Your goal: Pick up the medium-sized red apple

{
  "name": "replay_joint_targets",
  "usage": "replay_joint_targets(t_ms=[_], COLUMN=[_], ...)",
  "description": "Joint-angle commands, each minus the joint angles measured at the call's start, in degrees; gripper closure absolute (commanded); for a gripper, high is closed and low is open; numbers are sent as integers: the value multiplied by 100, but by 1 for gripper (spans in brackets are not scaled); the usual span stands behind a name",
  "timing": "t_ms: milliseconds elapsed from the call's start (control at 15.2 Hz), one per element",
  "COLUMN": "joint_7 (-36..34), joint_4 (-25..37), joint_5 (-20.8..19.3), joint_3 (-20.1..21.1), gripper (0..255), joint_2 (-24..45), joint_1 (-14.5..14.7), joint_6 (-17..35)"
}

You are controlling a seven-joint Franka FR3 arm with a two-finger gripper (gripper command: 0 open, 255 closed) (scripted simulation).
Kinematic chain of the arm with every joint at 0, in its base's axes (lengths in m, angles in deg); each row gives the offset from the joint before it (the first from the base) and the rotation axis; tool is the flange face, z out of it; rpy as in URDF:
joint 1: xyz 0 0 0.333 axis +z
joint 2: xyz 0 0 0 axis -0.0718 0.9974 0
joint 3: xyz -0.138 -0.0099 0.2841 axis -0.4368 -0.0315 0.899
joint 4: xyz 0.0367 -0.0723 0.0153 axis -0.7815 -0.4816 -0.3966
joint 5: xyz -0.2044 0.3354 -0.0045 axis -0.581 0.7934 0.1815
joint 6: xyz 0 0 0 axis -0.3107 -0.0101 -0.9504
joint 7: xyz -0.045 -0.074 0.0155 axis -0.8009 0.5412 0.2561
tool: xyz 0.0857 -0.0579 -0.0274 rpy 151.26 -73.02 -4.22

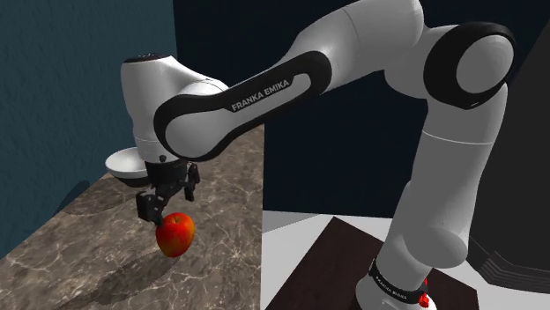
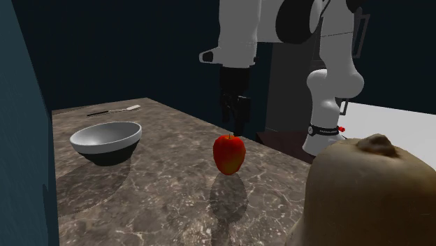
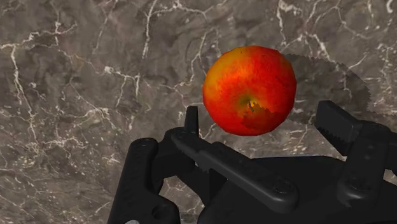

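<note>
Poised over apple (image 1: 174, 234) with gripper (image 1: 167, 201) jaws spread, clasping nothing. Seemingly unlifted, on counter (image 1: 79, 264). Left to do: lower, clench, raise.

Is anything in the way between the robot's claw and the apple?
No, nothing I can see. The gripper hangs right above the apple with its fingers open, and there is just air between them. The bowl sits off to one side on the counter, away from the apple.

"FRANKA EMIKA" on the arm (image 1: 264, 92)
</note>
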Motion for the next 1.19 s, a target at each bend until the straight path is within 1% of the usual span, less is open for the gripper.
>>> replay_joint_targets(t_ms=[0, 66, 132, 726, 1122], joint_7=[-31, -31, -34, -31, 70], joint_4=[-57, -57, -70, -57, 222], joint_5=[-32, -32, -30, -32, 87], joint_3=[-3, -3, -2, -3, 15], gripper=[0, 0, 255, 255, 255], joint_2=[46, 46, 41, 46, -123], joint_1=[8, 8, 9, 8, -10], joint_6=[98, 98, 107, 98, -322])
